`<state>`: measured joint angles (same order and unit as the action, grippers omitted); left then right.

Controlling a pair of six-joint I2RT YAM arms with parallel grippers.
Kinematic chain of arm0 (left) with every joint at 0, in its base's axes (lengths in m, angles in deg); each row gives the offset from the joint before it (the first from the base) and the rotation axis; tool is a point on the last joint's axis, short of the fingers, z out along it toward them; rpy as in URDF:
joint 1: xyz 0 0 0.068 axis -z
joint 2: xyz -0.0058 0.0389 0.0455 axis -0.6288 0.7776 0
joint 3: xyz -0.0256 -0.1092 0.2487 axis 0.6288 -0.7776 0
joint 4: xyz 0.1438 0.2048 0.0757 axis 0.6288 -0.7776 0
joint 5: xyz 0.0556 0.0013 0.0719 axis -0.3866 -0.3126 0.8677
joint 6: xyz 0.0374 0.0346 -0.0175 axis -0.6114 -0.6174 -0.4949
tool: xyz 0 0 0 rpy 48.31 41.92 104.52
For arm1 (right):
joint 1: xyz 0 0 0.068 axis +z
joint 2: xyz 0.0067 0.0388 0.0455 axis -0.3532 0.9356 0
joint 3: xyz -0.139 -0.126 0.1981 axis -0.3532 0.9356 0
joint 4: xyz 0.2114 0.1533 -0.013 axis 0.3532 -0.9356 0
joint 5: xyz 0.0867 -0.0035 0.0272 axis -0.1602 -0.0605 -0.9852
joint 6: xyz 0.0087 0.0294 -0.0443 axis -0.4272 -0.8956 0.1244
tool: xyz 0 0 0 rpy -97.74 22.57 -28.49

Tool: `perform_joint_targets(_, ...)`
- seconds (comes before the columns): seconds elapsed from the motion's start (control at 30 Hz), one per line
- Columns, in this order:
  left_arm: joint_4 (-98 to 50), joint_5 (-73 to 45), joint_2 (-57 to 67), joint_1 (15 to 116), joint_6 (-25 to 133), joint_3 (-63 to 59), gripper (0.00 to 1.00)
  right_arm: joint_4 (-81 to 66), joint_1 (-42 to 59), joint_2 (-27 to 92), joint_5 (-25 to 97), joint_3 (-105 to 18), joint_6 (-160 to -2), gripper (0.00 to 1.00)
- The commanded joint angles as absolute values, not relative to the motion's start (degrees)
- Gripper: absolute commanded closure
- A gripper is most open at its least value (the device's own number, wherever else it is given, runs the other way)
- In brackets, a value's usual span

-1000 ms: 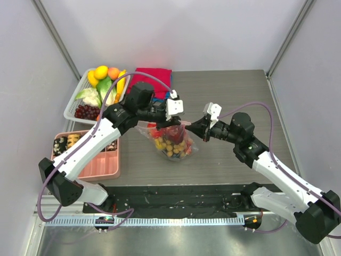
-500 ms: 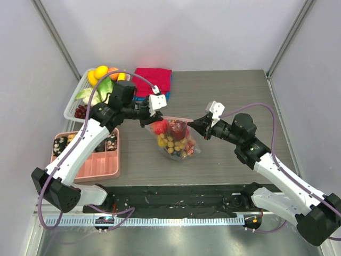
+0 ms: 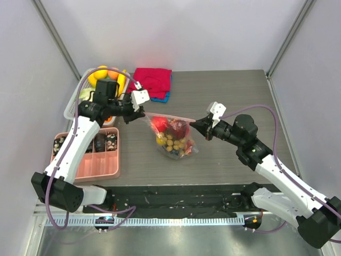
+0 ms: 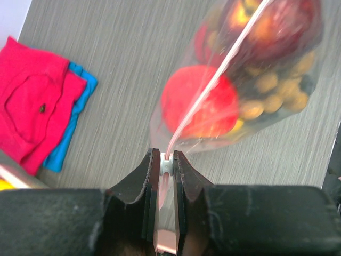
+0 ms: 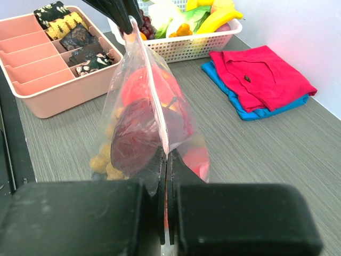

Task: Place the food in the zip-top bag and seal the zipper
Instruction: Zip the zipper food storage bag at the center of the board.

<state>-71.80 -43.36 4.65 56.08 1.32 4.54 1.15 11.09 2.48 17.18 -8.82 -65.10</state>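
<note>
Tautly, left pincer (image 4: 167,160) and right pincer (image 5: 166,156) pinch the pink zipper (image 3: 168,117) of the food (image 3: 169,142)-stuffed zip-top bag (image 3: 187,150)

Clear zip-top bag (image 3: 173,137) stands upright around the centre of the bench (image 3: 234,90). Food (image 3: 169,144) inside: red, dark-red and yellow pieces. Pale-pink zipper (image 3: 169,116) runs taut along the top, left to right.

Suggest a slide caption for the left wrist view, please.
Left hand pinches the zipper of the zip-top bag, food inside.
</note>
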Motion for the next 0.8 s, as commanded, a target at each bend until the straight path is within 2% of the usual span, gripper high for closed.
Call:
perform_joint_targets(0.0,-73.66,-42.40,2.64,51.53,-2.20,4.13,0.89,4.04,10.96,0.00,19.31,-10.47,-63.68,0.99)
perform_joint_targets(0.33,-74.45,-44.16,2.55,46.96,-4.32,2.37,0.89,3.78,10.96,0.17,19.14,-10.91,-63.07,0.99)
perform_joint_targets(0.43,-74.54,-47.49,2.12,46.87,-3.61,3.07,0.74,3.52,10.96,0.61,17.82,-11.00,-62.63,0.99)
perform_joint_targets(0.47,-74.54,-48.81,1.59,47.22,-3.35,3.86,0.63,3.60,10.87,0.79,17.21,-11.09,-62.54,0.99)
perform_joint_targets(0.53,-73.67,-48.83,1.50,48.70,-1.95,5.09,0.50,4.13,10.96,1.40,16.41,-11.26,-62.80,0.99)
perform_joint_targets(0.63,-73.13,-48.91,2.73,51.52,1.92,9.30,0.41,4.48,10.87,2.19,15.27,-11.70,-63.33,0.99)
perform_joint_targets(0.77,-73.83,-48.91,4.49,55.56,4.56,12.04,0.37,4.75,10.87,2.63,14.83,-11.97,-63.51,0.99)
